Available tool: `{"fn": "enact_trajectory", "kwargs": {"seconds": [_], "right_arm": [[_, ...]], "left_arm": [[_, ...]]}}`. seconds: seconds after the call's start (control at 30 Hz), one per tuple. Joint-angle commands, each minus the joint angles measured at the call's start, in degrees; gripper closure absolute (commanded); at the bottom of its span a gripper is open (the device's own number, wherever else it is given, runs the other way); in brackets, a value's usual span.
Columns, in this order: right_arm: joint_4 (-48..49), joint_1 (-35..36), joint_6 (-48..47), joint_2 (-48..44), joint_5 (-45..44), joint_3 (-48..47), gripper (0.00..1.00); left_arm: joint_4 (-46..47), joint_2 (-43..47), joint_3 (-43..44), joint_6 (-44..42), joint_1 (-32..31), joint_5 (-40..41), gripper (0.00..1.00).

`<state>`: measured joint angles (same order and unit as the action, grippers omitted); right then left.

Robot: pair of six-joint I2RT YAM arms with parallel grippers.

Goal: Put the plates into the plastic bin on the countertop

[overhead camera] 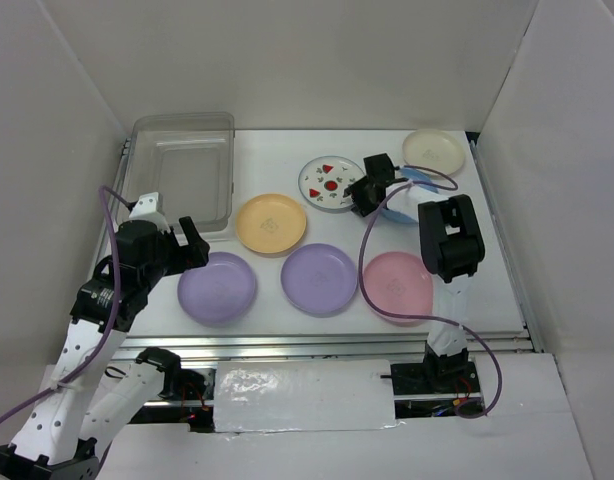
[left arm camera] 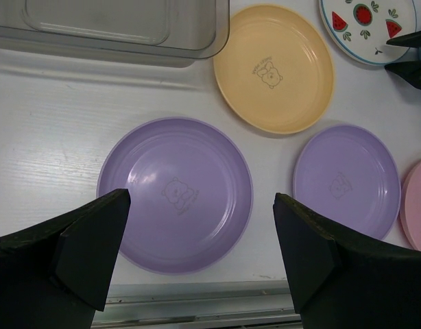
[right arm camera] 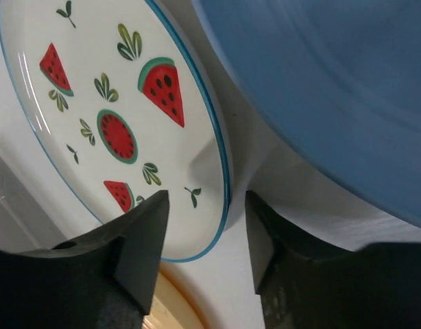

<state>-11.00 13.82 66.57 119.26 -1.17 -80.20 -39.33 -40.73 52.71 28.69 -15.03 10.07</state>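
The clear plastic bin (overhead camera: 182,165) stands empty at the back left of the countertop (overhead camera: 287,150). In front lie the yellow-orange plate (overhead camera: 270,222), two lilac plates (overhead camera: 217,288) (overhead camera: 319,279) and the pink plate (overhead camera: 397,285). The cream plate (overhead camera: 434,151) is at the back right. My right gripper (overhead camera: 360,198) is open, its jaws astride the rim of the white red-marked plate (right arm camera: 121,116), beside the blue plate (right arm camera: 334,89). My left gripper (left arm camera: 202,205) is open and empty above the left lilac plate (left arm camera: 175,194).
A metal rail (overhead camera: 327,345) runs along the countertop's front edge. White walls close in the left, back and right sides. The bin's near wall (left arm camera: 121,41) lies just beyond the left lilac plate. The right arm's cable loops over the pink plate.
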Motion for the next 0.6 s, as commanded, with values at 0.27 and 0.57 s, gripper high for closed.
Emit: {"fn": "enact_trajectory", "kwargs": {"seconds": [0.27,0.57], "right_arm": [[-3.24,-0.38,0.49,0.01,0.82,-0.40,1.00],[9.84,-0.20,2.96,-11.41,4.23,8.48,1.00]], "left_arm": [[2.07,-0.75,0.11,-0.39,0.35,-0.49,0.01],[1.89,0.04,0.11,0.05,0.35,0.22,0.01]]}}
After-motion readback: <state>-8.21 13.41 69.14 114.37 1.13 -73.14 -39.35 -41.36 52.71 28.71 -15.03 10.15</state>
